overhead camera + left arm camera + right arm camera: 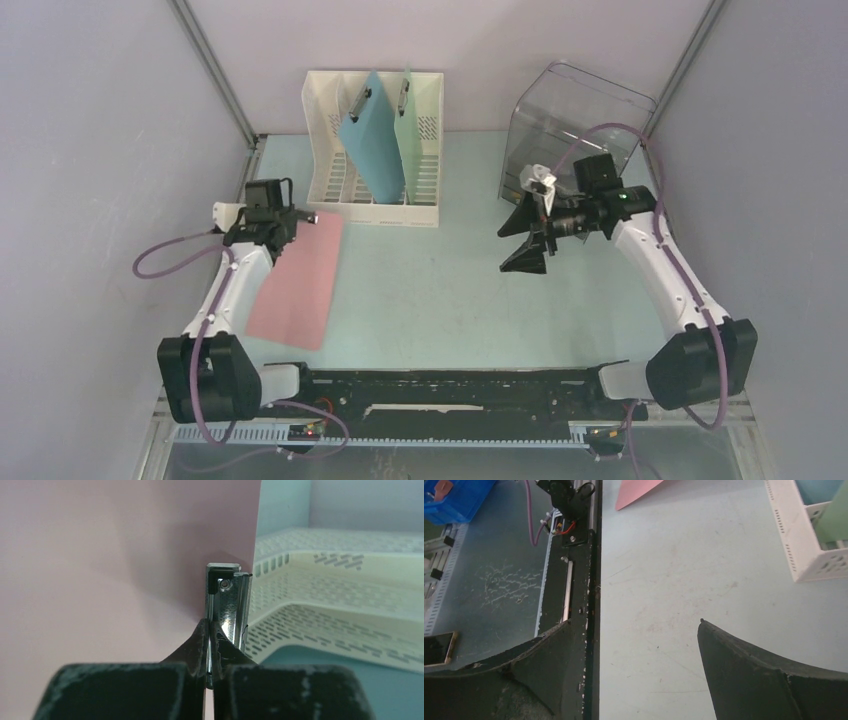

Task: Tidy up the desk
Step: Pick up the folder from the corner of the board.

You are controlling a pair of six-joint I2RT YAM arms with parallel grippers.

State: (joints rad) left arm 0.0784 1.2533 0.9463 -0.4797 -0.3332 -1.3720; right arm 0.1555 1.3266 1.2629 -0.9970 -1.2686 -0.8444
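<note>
A pink clipboard [298, 280] lies slanted over the left side of the desk [440, 290]. My left gripper [300, 217] is at its far end, shut on its shiny metal clip [227, 600]. In the left wrist view the pink board [100, 570] fills the left half, and the fingertips [202, 635] pinch the clip's thin lever. My right gripper [522, 245] hovers over the right half of the desk with its jaws wide open. Between them is only bare desk [674, 555]. The pink clipboard's corner [636, 490] shows at the top of the right wrist view.
A white slotted file rack [375, 150] stands at the back centre, holding a blue clipboard [372, 140] and a green clipboard [412, 140] upright. A clear plastic bin [575, 125] stands at the back right, just behind the right arm. Grey walls close in both sides.
</note>
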